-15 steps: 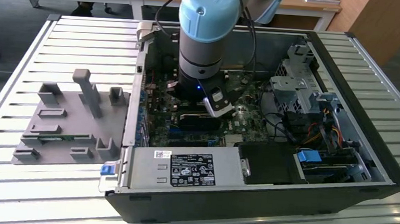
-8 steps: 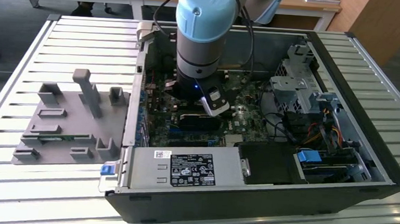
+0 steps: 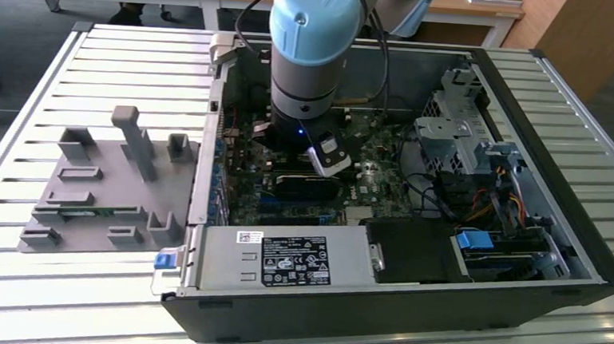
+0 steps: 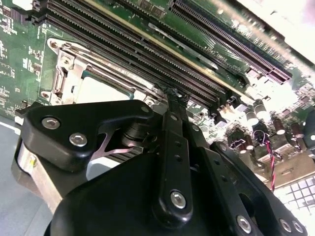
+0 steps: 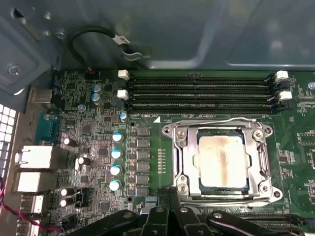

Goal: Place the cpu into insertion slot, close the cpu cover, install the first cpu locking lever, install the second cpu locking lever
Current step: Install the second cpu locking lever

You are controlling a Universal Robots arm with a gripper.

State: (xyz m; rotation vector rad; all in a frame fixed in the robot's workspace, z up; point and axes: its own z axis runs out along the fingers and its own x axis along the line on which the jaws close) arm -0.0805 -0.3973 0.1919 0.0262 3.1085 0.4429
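Observation:
The cpu, a silver square with a brownish smear, lies in the insertion slot on the green board. The silver cpu cover is down around it, framing its top. One wire lever runs along the slot's side by the memory slots, and another runs along the side nearest my fingers. My gripper is shut, its tips together just off that near edge. In the second wrist view the gripper sits beside the cpu and cover. In the exterior view the gripper reaches down into the open case.
Long black memory slots run beside the socket, with capacitors and a looped black cable nearby. The case also holds a power supply and a drive cage. A grey fixture plate lies at the exterior view's left.

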